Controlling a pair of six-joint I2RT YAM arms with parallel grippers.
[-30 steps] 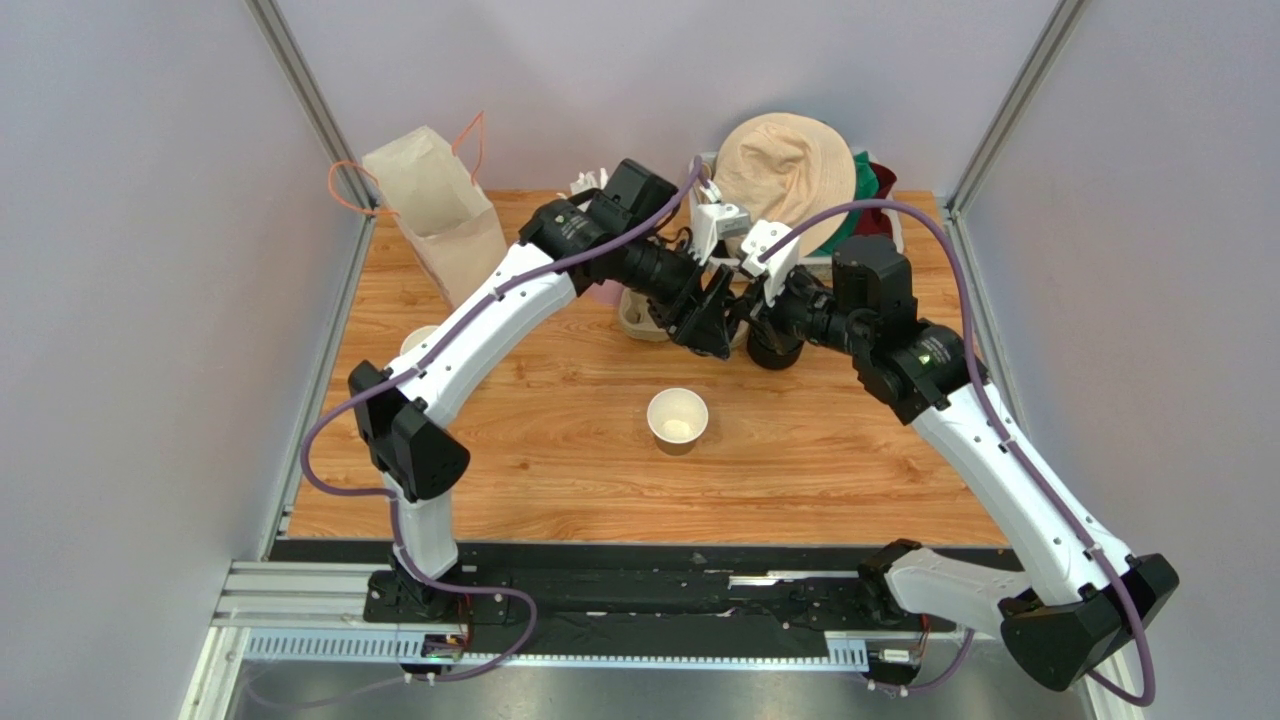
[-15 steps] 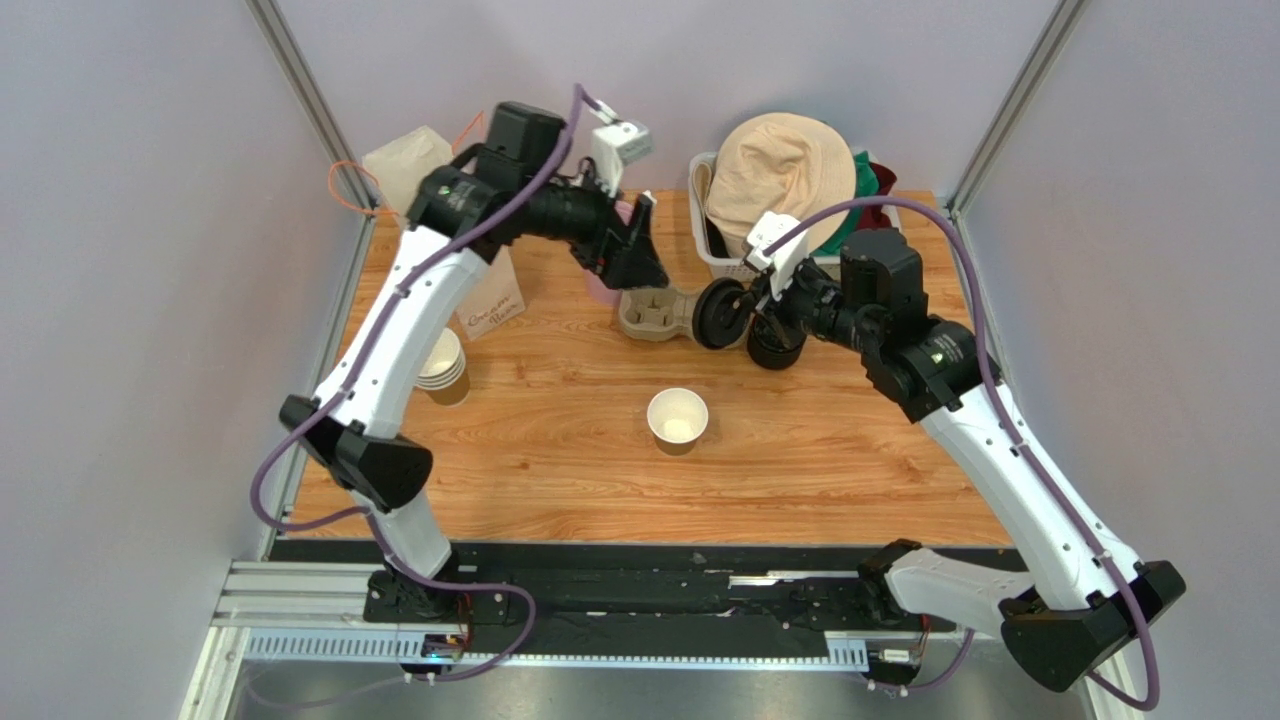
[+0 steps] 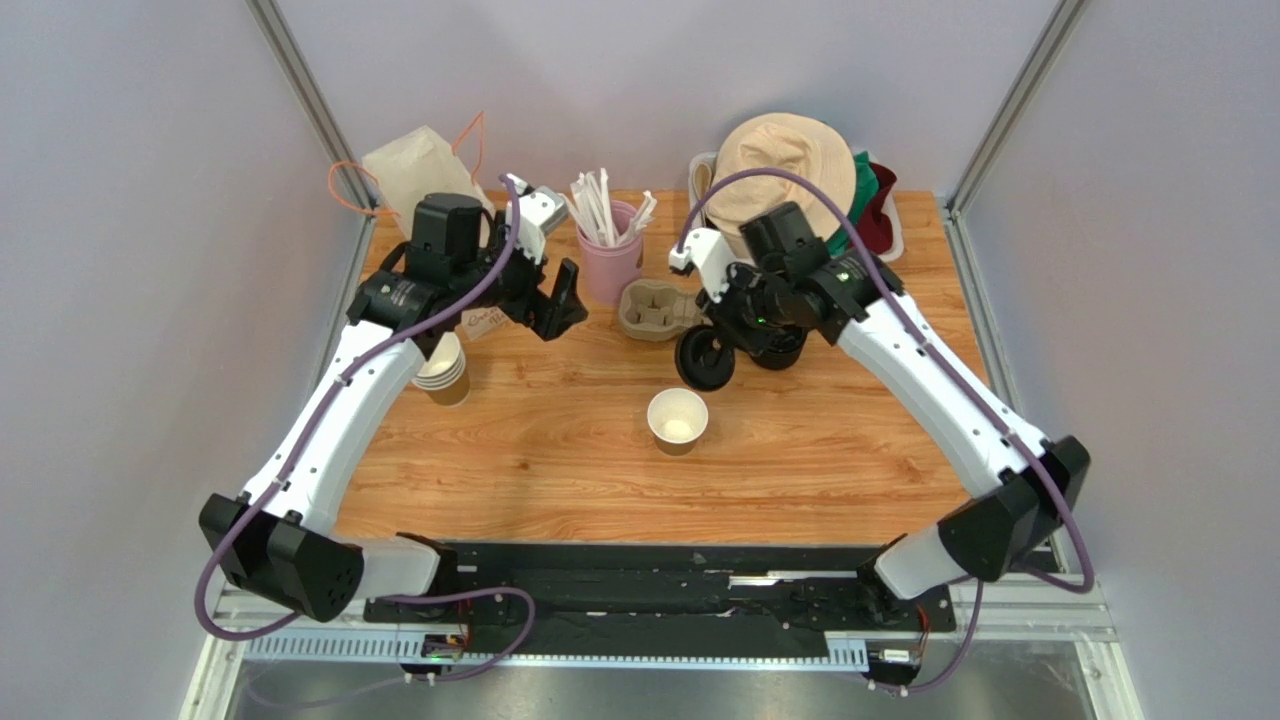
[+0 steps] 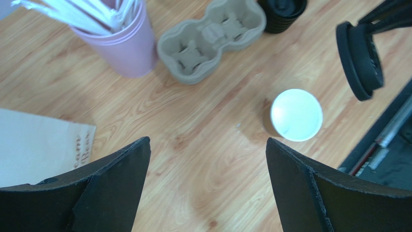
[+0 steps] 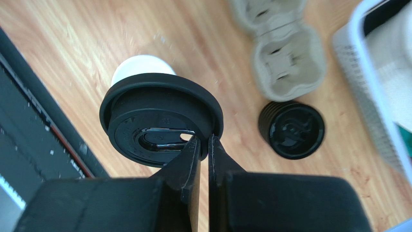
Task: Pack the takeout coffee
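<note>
The paper cup (image 3: 678,420) stood upright and uncovered near the middle of the desk (image 3: 842,465). It was a small brown kraft cup with a white inside and a pale rolled rim.

Its black lid (image 5: 159,118) was off the cup, pinched at the edge between the almost closed fingers of the right gripper (image 5: 203,144). The lid was round glossy plastic with a raised ring and an oval sip slot. It hung tilted on edge, just to the far right of the cup. It appeared to be clear of the cup's rim, though the right wrist view overlapped the two and did not settle it.

The left gripper (image 4: 205,150) hovered over the far left part of the desk with its fingers spread wide and nothing between them.

On the far side of the cup lay a pulp cup carrier (image 3: 661,309). A pink tumbler (image 3: 607,267) of white stirrers stood just to its far left, and a stack of black lids (image 5: 291,130) sat to its right. A stack of lidless cups (image 3: 440,369) stood near the left edge of the desk. A paper bag (image 3: 428,180) stood in the far left corner, and a basket (image 3: 700,188) holding hats sat at the far edge.
</note>
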